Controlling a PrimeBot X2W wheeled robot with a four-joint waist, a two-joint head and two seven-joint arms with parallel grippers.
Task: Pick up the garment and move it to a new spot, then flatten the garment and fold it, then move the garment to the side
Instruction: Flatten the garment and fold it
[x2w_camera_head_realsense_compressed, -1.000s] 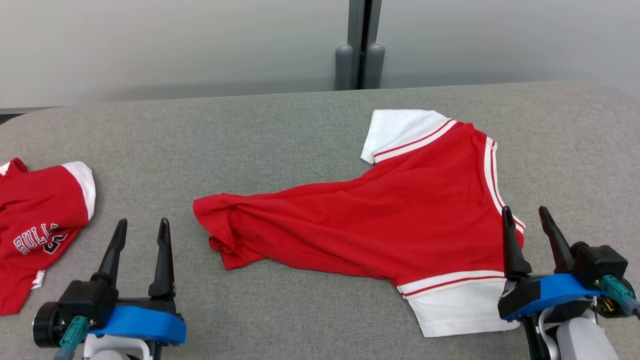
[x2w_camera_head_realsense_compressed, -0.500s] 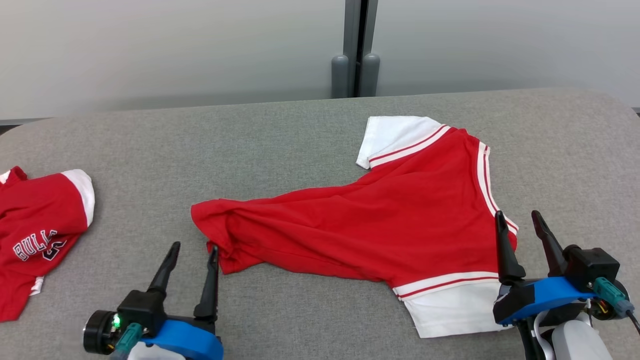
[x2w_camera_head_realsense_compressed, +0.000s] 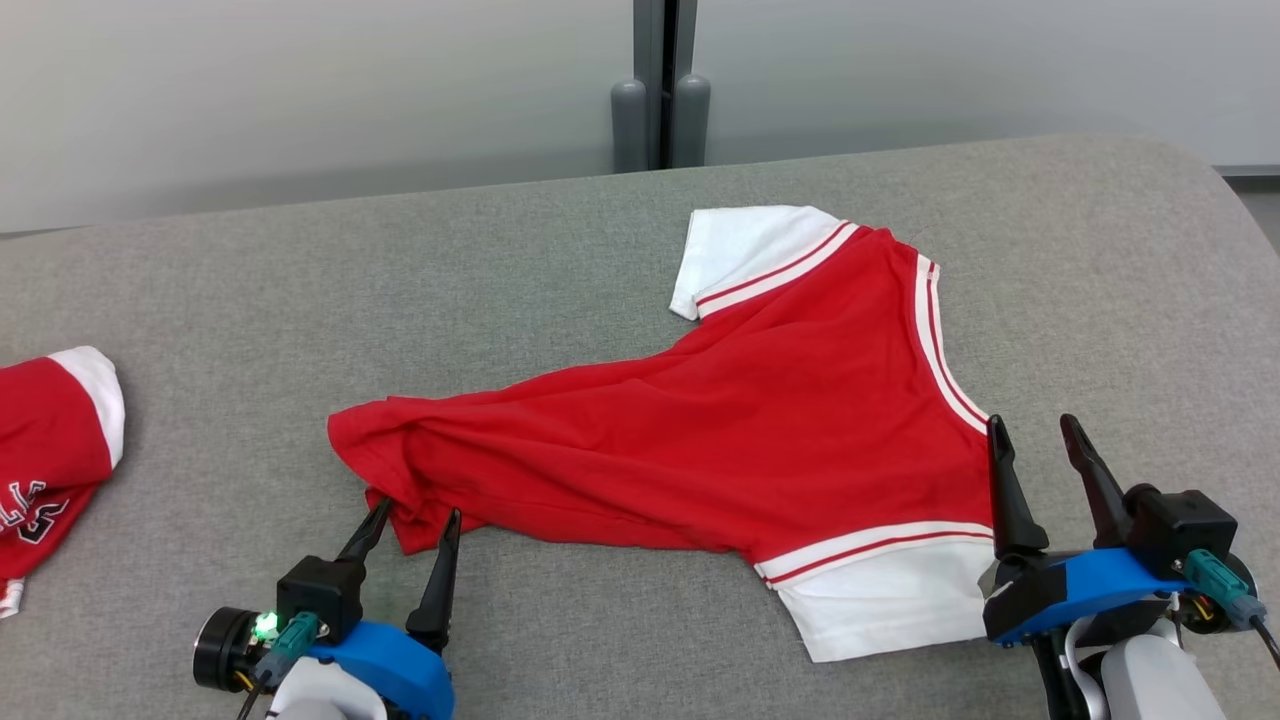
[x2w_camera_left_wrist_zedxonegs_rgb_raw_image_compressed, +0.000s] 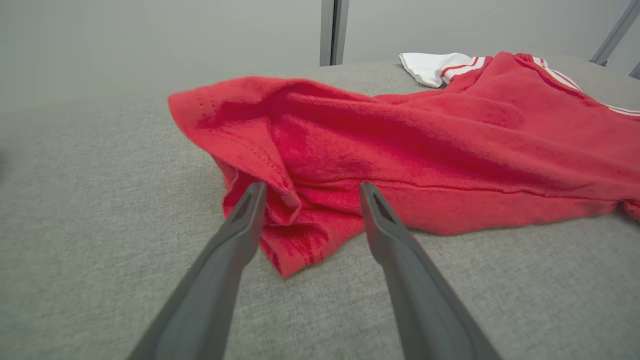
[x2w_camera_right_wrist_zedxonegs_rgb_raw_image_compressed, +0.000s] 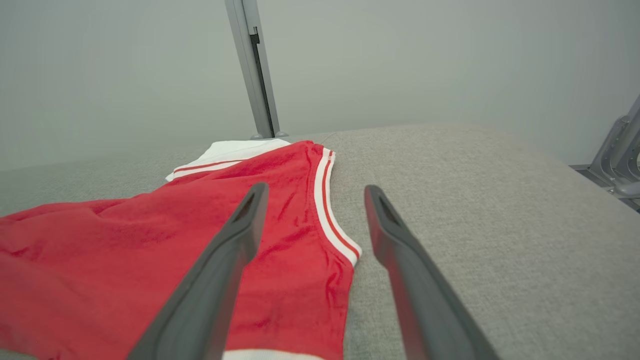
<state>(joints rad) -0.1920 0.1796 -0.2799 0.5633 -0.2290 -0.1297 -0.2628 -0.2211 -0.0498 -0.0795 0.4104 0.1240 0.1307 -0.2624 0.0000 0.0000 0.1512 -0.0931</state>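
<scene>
At the far left, a second red shirt (x2w_camera_head_realsense_compressed: 55, 420) lies well apart. The left gripper (x2w_camera_head_realsense_compressed: 420, 510) sits near left, fingers spread and empty, with its tips on either side of the bunched corner of the garment (x2w_camera_head_realsense_compressed: 720, 440). Whether they touch the cloth is unclear. The garment lies across the middle of the grey table (x2w_camera_head_realsense_compressed: 300, 290). Its long axis runs left to right, with the crumpled hem at the left and the white sleeves at the right. The right gripper (x2w_camera_head_realsense_compressed: 1030, 422), also spread and empty, stands near right at the striped neck edge, one finger over red cloth and the other over bare table. Each arm has its own end within reach, and the left looks readier to pinch.
</scene>
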